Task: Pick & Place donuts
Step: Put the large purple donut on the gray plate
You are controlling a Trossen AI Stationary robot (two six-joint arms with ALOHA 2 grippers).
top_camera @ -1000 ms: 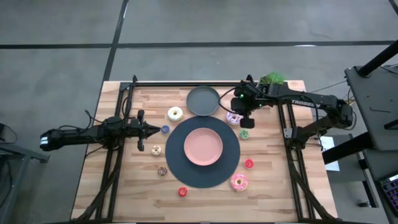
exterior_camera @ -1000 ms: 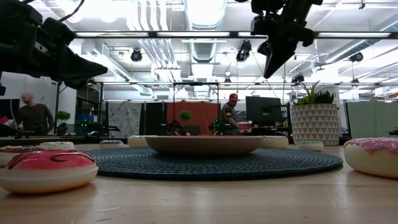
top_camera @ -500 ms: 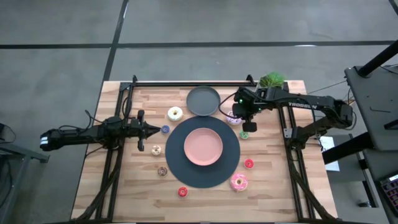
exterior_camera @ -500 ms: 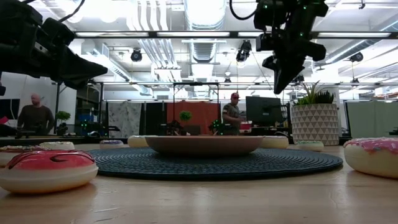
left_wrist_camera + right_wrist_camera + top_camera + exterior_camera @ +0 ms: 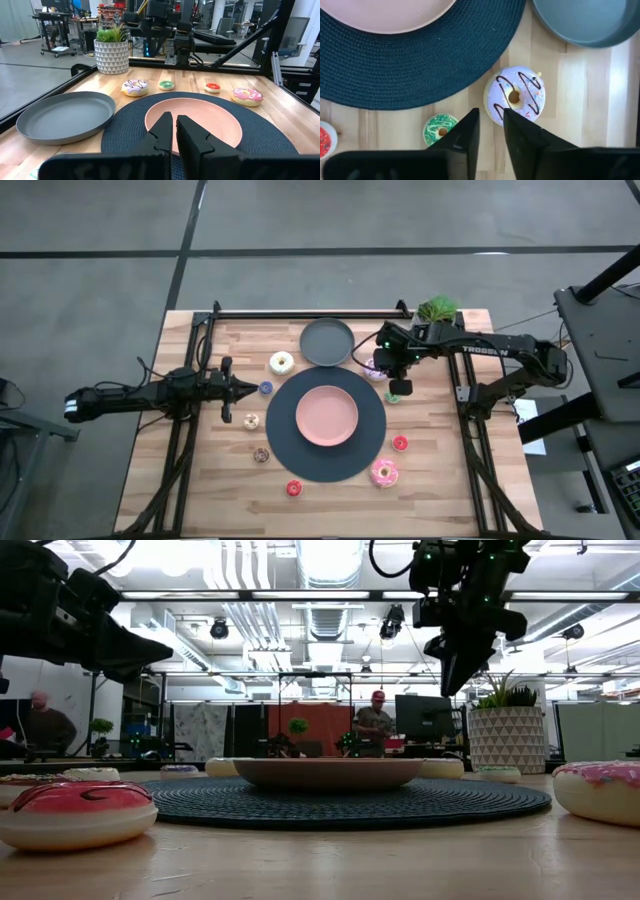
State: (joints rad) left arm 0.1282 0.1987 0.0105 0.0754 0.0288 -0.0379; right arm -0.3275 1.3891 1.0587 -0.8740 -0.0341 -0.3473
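My right gripper [image 5: 388,380] [image 5: 491,120] hangs above the table, fingers pointing down with a narrow gap, open. It is over the spot between the white-pink sprinkled donut [image 5: 515,96] [image 5: 375,369] and the tiny green donut [image 5: 440,130]. Both lie flat on the wood beside the dark round mat [image 5: 300,465]. The pink donut [image 5: 384,472], cream donut [image 5: 281,363], two red ones [image 5: 400,443] [image 5: 293,488], and the blue [image 5: 265,388], tan [image 5: 251,421] and brown [image 5: 261,455] ones lie around the mat. My left gripper [image 5: 250,388] [image 5: 173,125] waits shut at the table's left, level, above the wood.
The pink plate [image 5: 326,416] sits in the middle of the mat. The dark grey plate [image 5: 326,342] lies at the far side, close to the white-pink donut. A potted plant [image 5: 436,308] stands at the far right corner. Metal frame rails [image 5: 465,395] run beside the right arm.
My right gripper has come down and shifted a little toward the table's near edge, ending lower over the white-pink and green donuts. The donuts have kept their places.
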